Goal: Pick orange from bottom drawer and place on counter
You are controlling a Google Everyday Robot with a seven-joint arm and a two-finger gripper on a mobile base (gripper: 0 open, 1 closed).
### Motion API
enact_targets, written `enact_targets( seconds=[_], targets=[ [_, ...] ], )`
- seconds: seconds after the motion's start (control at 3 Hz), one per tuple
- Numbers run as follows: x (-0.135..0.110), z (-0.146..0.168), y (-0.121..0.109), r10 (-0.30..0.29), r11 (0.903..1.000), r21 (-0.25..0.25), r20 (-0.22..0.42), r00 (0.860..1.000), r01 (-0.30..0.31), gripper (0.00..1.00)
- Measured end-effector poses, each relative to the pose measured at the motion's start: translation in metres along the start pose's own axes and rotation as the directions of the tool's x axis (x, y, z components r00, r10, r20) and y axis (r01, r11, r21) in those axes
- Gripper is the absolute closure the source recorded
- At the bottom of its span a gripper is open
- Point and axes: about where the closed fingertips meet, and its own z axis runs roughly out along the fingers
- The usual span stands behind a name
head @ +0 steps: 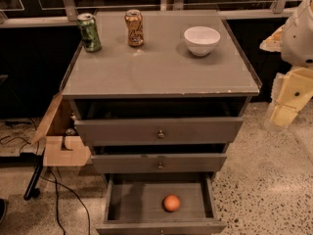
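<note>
Grey, glossy rectangular counter [161, 67], its thin pale front edge chipped at right, carries a green can [89, 32], an orange-brown soda can [134, 28] and a white bowl [201, 40] along its back; the front half is open surface. The small round orange [171, 203] rests mid-floor in the pulled-out grey bottom drawer [117, 204], apart from every wall. The pale yellow gripper [289, 99] hangs right of the counter's edge; it is fully open.

Looked like a lab or office test space, not a home: speckled terrazzo floor [264, 180], loose cables [55, 199] across it, glass partition frames [68, 1] behind grey drawer cabinet [195, 129], robot gripper [288, 102] at the right edge.
</note>
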Motion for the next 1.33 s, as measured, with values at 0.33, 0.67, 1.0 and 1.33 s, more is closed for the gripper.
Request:
enact_targets(
  seconds=[0.33, 0.67, 1.0, 1.33],
  targets=[
    [0.000, 0.000, 0.000, 0.000, 1.0000, 0.000, 0.000, 1.000, 0.000, 0.00],
    [0.000, 0.000, 0.000, 0.000, 1.0000, 0.000, 0.000, 1.000, 0.000, 0.19],
    [0.000, 0.013, 0.007, 0.014, 0.9999, -0.003, 0.008, 1.000, -0.014, 0.41],
    [-0.009, 0.047, 0.033, 0.051, 0.9985, -0.026, 0.072, 0.996, -0.049, 0.65]
  ],
)
